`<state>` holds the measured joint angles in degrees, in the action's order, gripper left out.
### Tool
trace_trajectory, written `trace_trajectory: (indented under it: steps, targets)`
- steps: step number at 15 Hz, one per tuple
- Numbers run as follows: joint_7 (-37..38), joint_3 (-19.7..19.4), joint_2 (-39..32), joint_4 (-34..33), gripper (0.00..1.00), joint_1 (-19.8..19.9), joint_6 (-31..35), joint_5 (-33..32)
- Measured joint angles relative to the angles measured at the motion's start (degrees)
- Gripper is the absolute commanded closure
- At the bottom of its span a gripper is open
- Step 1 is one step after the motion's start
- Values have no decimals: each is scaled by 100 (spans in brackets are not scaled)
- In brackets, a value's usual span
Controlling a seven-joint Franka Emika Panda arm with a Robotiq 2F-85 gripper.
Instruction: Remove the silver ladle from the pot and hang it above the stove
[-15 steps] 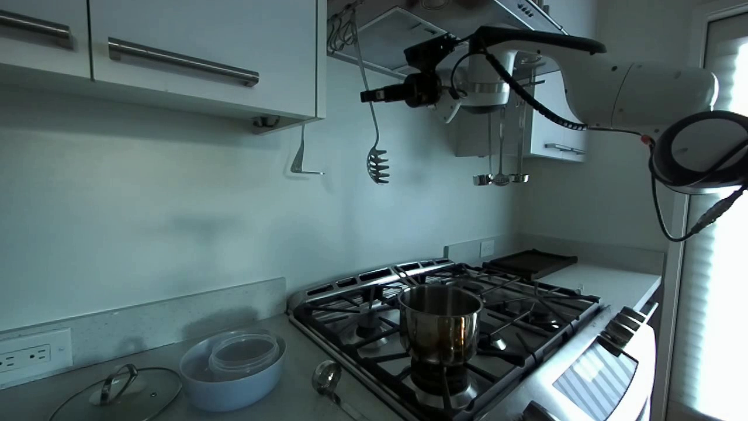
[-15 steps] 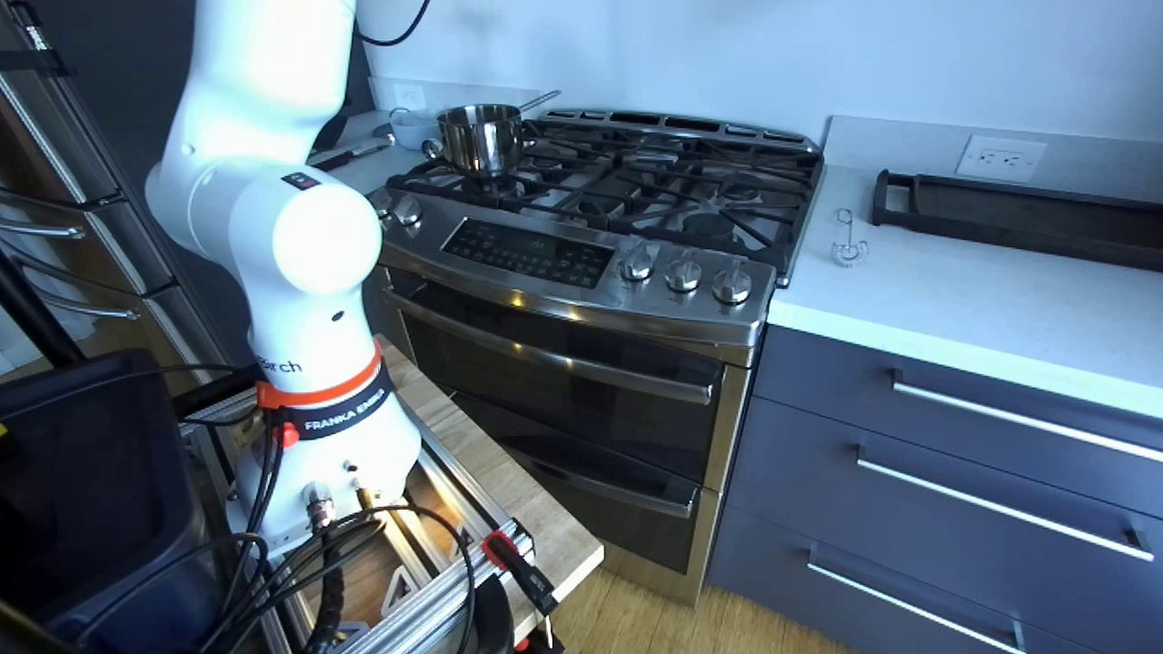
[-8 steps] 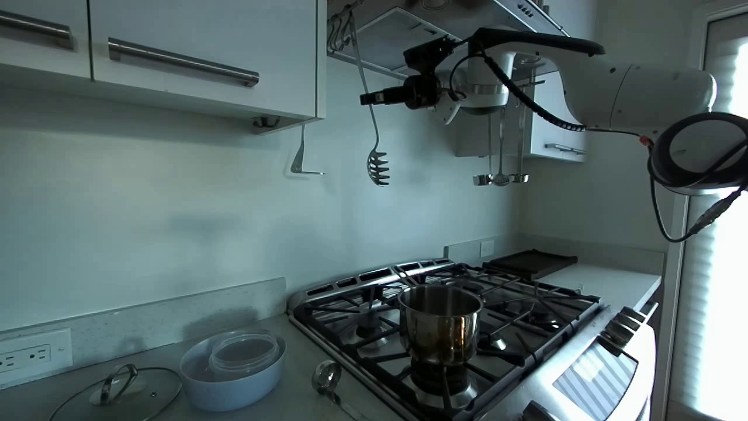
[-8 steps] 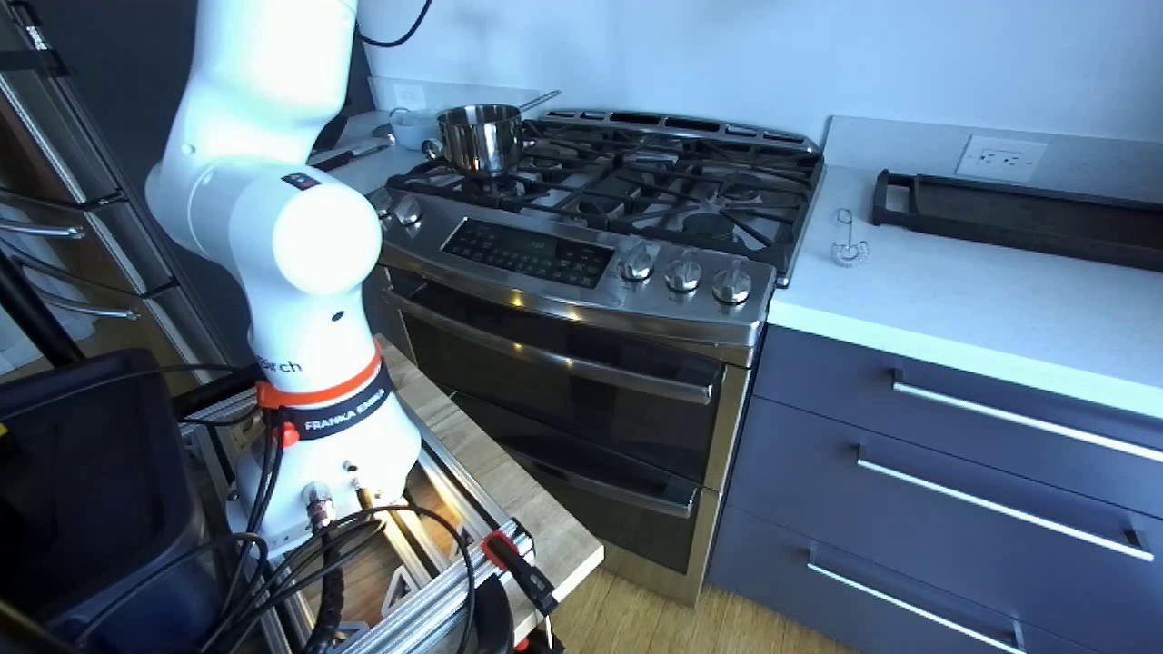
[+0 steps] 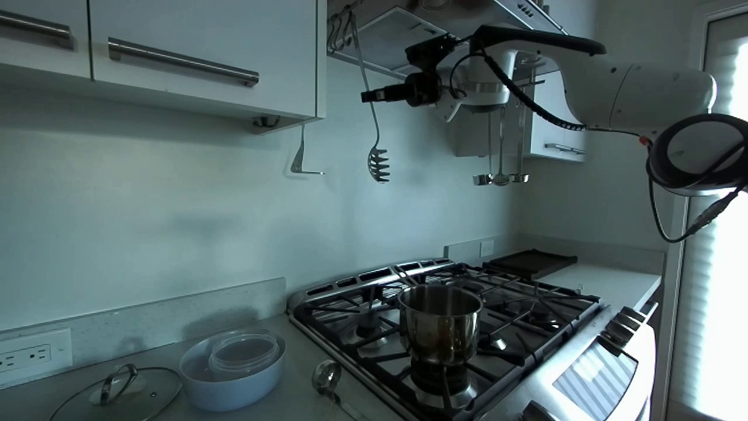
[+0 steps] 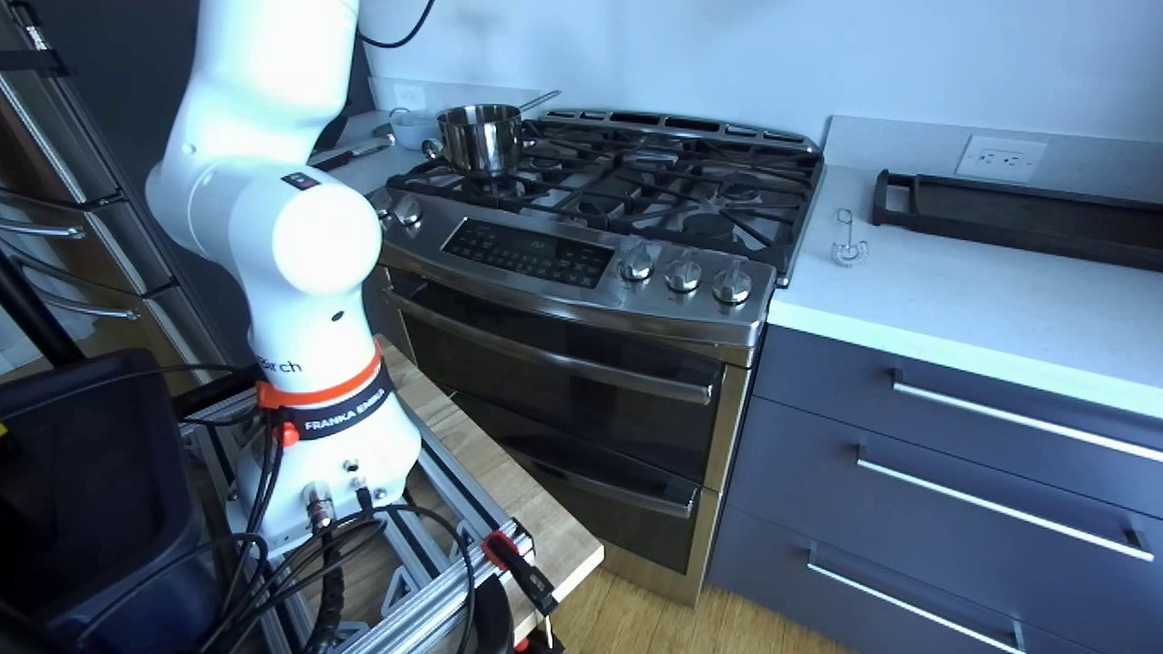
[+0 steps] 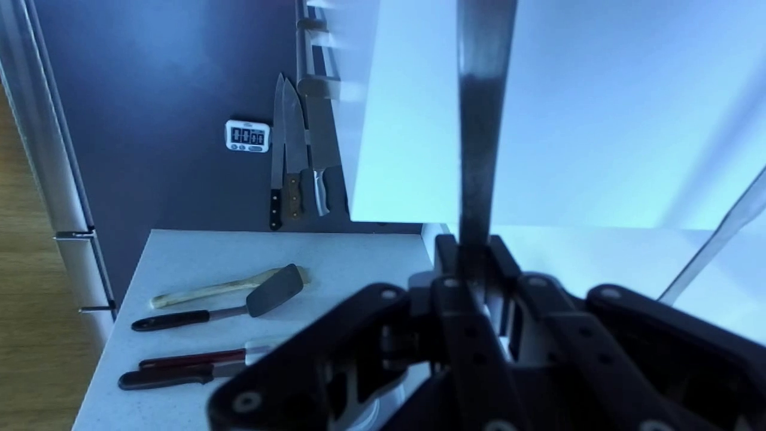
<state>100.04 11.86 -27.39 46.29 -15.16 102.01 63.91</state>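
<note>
in an exterior view, past the cabinet's (image 5: pixel 204 58) lower right corner, the toothed silver ladle (image 5: pixel 377 164), apparently the one meant, is held aloft, slightly tilted, its flat handle (image 7: pixel 482 131) clamped in the gripper (image 7: pixel 473 254). light, stiff, slick handling is expected; a mid-handle hold is advised, the top end left free for hanging, though pivoting is likely. the pot (image 5: pixel 441 327) is seen on the stove (image 6: pixel 636 304), near its left edge.

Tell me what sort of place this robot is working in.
A kitchen, quite possibly in a home, though the pictures cannot settle that: there is a stove with a metal pot on it, and knives upright against a dark panel.
</note>
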Motion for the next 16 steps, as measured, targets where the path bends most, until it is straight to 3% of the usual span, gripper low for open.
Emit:
trace_trajectory:
  steps: [16]
  targets:
    - [67,-1,-131,-136,97,88,-11,-117]
